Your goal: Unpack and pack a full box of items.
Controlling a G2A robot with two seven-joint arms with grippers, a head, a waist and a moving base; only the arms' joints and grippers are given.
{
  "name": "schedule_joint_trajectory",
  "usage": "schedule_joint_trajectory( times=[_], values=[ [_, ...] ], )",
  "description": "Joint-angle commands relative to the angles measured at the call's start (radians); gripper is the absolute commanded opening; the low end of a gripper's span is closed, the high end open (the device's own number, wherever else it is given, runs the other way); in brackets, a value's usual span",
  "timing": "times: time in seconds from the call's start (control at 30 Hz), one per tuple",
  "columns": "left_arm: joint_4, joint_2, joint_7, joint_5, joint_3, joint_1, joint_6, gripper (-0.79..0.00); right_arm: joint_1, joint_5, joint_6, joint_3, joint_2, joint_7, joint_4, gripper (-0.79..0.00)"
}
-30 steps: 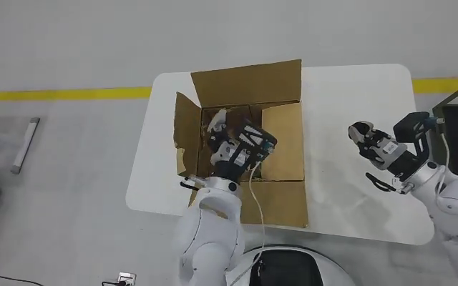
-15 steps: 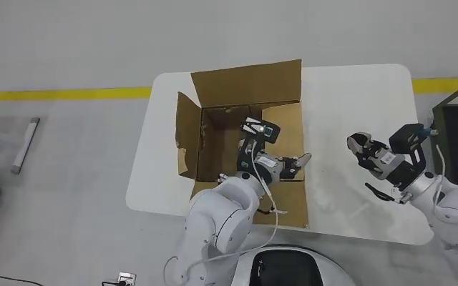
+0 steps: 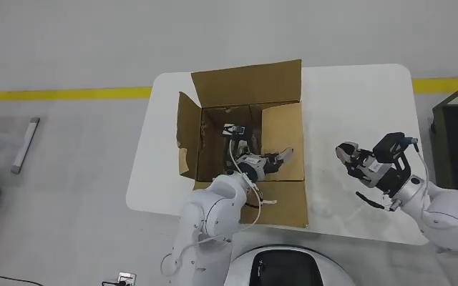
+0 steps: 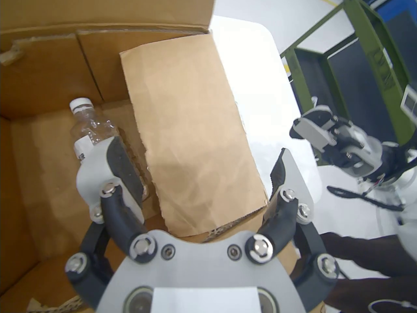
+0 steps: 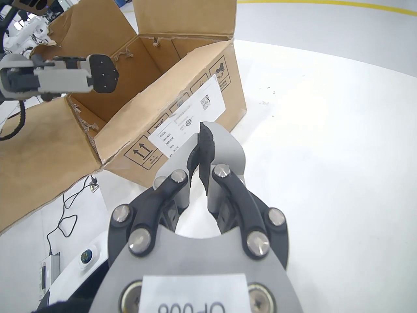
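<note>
One clear white-capped bottle (image 4: 93, 128) in torn brown box (image 3: 247, 84)

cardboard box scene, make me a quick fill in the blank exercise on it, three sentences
1. In the cardboard box lies a clear plastic bottle with a ____ cap.
2. The left gripper hangs above the box with its fingers ____.
3. The right gripper is over the white table, beside the box, with its fingers ____.

Missing words: white; open; shut
</note>
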Motion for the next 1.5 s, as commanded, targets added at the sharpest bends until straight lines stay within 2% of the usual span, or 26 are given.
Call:
schedule_joint_trajectory(
  times=[0.0,0.07,0.23,0.37,0.77,0.8,0.87,0.93,0.97,1.0,1.03,1.23,1.37,1.47],
  values=[
    [0.016,0.002,0.008,-0.065,-0.031,-0.006,0.005,0.0,-0.002,-0.008,0.001,-0.005,0.0,-0.002,0.003,-0.785],
    [0.037,0.004,0.016,-0.117,-0.053,-0.01,0.009,0.0,-0.004,-0.016,0.001,-0.012,-0.001,-0.004,0.005,-0.785],
    [0.125,0.004,-0.046,-0.323,-0.074,-0.039,0.044,0.0,-0.002,-0.034,0.001,-0.036,-0.003,0.001,0.011,-0.785],
    [0.189,0.007,-0.041,-0.361,-0.071,-0.07,0.06,0.0,0.008,-0.041,0.004,-0.057,-0.004,0.012,0.016,-0.785],
    [0.233,0.02,-0.099,-0.546,-0.064,-0.111,0.091,0.0,0.072,-0.032,0.007,-0.138,-0.01,0.052,0.054,-0.776],
    [0.233,0.021,-0.102,-0.563,-0.06,-0.113,0.089,0.0,0.075,-0.032,0.008,-0.14,-0.01,0.052,0.056,-0.705],
    [0.227,0.023,-0.104,-0.589,-0.054,-0.116,0.088,0.0,0.08,-0.022,0.019,-0.136,-0.011,0.045,0.061,-0.634],
    [0.216,0.025,-0.102,-0.61,-0.054,-0.12,0.089,0.0,0.079,0.008,0.038,-0.121,-0.012,0.028,0.064,-0.456],
    [0.205,0.028,-0.108,-0.595,-0.047,-0.124,0.082,0.0,0.075,0.028,0.05,-0.105,-0.012,0.017,0.062,-0.286],
    [0.195,0.029,-0.108,-0.606,-0.042,-0.124,0.081,0.0,0.069,0.05,0.057,-0.09,-0.012,0.008,0.057,-0.055],
    [0.182,0.029,-0.105,-0.633,-0.039,-0.124,0.082,0.0,0.062,0.079,0.066,-0.069,-0.012,-0.001,0.054,0.0],
    [0.109,0.033,-0.1,-0.605,0.036,-0.164,0.088,0.0,0.017,0.317,0.081,0.068,-0.007,0.031,0.038,0.0],
    [0.074,0.029,-0.091,-0.569,0.14,-0.214,0.075,0.0,-0.003,0.444,0.075,0.135,-0.003,0.086,0.024,0.0],
    [0.094,0.024,-0.084,-0.502,0.233,-0.263,0.066,0.0,-0.015,0.525,0.088,0.185,-0.001,0.109,0.007,0.0]
  ],
)
